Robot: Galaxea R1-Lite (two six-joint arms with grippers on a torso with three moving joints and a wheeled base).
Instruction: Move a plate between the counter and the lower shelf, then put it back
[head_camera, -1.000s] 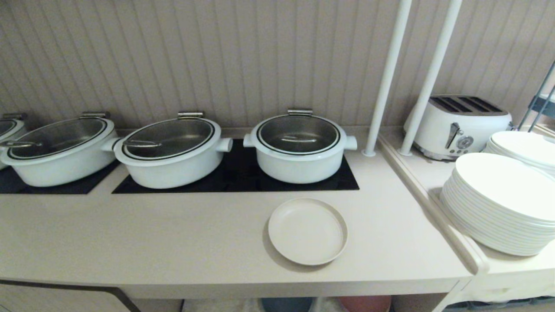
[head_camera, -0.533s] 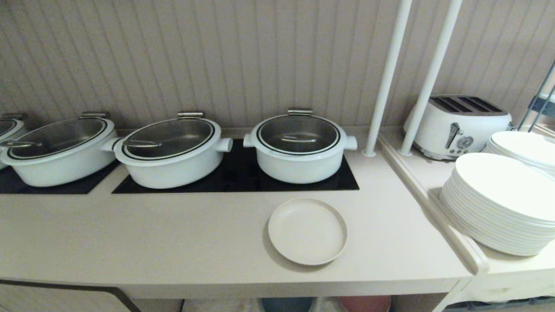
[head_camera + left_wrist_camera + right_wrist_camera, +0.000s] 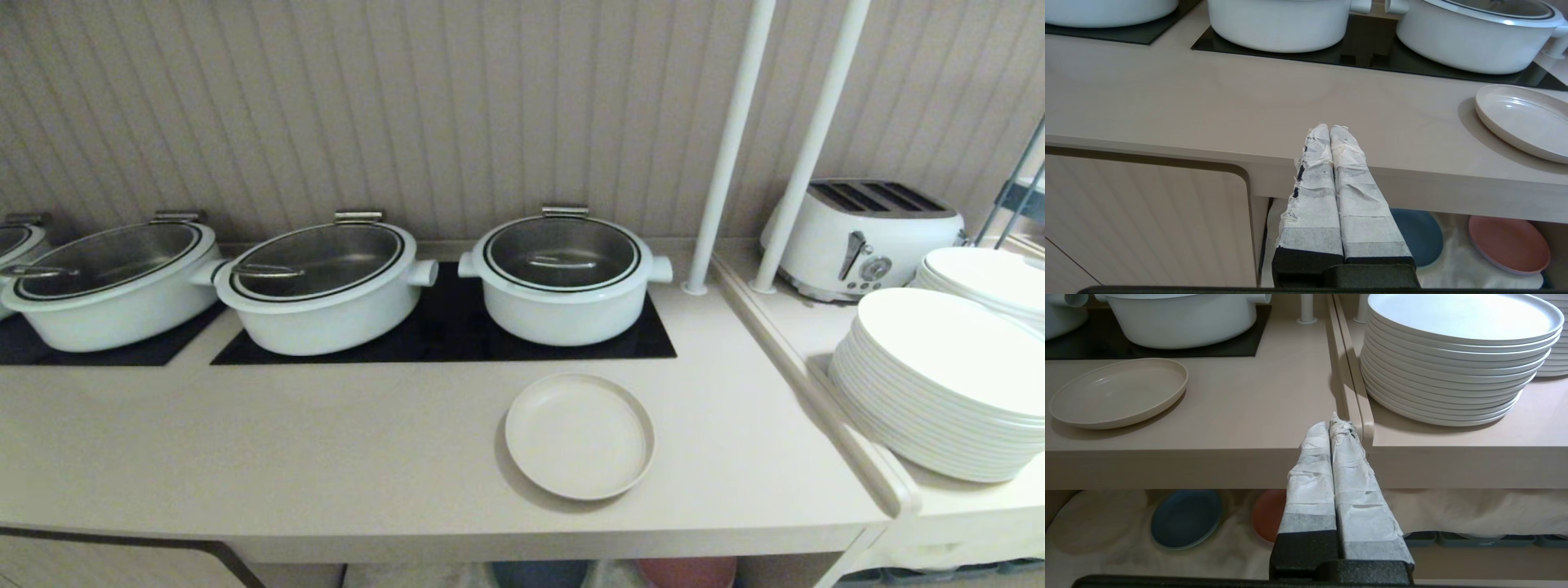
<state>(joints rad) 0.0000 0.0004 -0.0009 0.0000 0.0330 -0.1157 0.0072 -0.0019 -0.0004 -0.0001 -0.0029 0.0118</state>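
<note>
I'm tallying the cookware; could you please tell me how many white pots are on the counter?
4: one pot behind the cream plate, a second and third to its left, and a fourth cut off at the left edge. More may sit beyond.

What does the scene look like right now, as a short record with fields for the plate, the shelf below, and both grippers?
plate: small round matte cream-beige plate, flat on the pale beige counter, in front of the right-hand white pot
lower shelf: blue plate and pink plate on the wrinkly off-white cloth
left gripper: fingers shut, empty, at the counter's front edge
right gripper: fingers shut, empty, at the counter's front edge
</note>
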